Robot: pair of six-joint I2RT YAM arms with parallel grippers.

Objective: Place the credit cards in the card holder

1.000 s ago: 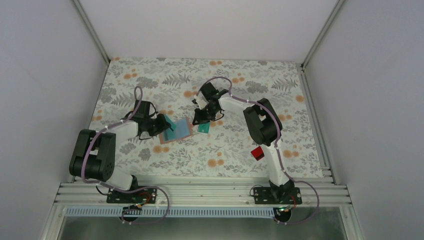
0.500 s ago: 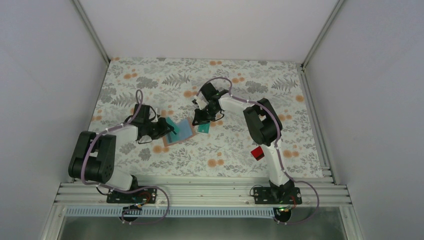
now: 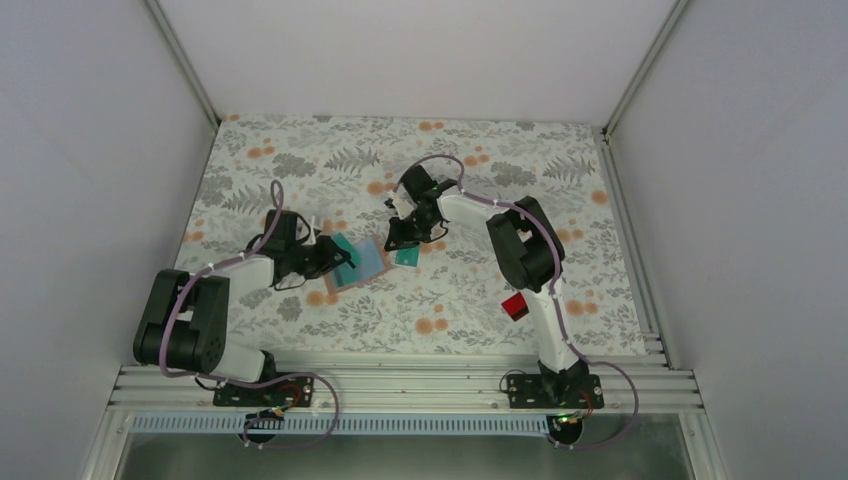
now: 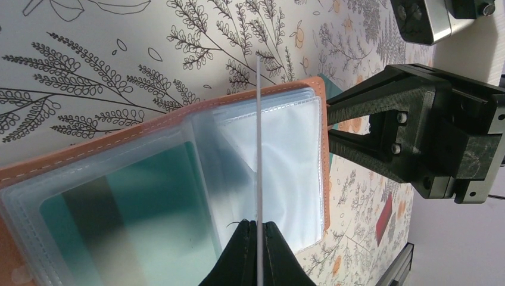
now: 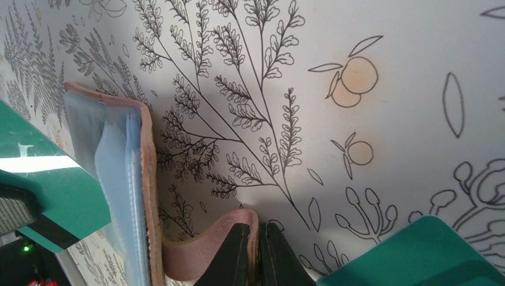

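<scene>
The card holder (image 3: 368, 264) lies open on the floral cloth, tan leather with clear plastic sleeves (image 4: 280, 155). One teal credit card (image 4: 125, 208) sits inside a sleeve. My left gripper (image 3: 332, 256) (image 4: 259, 225) is shut on another teal card (image 3: 346, 256), seen edge-on as a thin pale line (image 4: 259, 137) standing over the sleeves. My right gripper (image 3: 400, 238) (image 5: 259, 233) is shut on the holder's curled tan flap (image 5: 199, 247) at its right edge. A loose teal card (image 3: 406, 256) (image 5: 417, 256) lies beside that gripper. A red card (image 3: 515, 306) lies near the right arm.
Floral cloth (image 3: 450, 300) covers the table, with white walls on three sides and a metal rail (image 3: 400, 385) at the near edge. The right arm's links (image 3: 525, 250) rise over the cloth's right half.
My left arm has moved slightly right and back toward the near edge, bringing the held teal card further over the open holder. The right gripper has stayed in place on the flap.
</scene>
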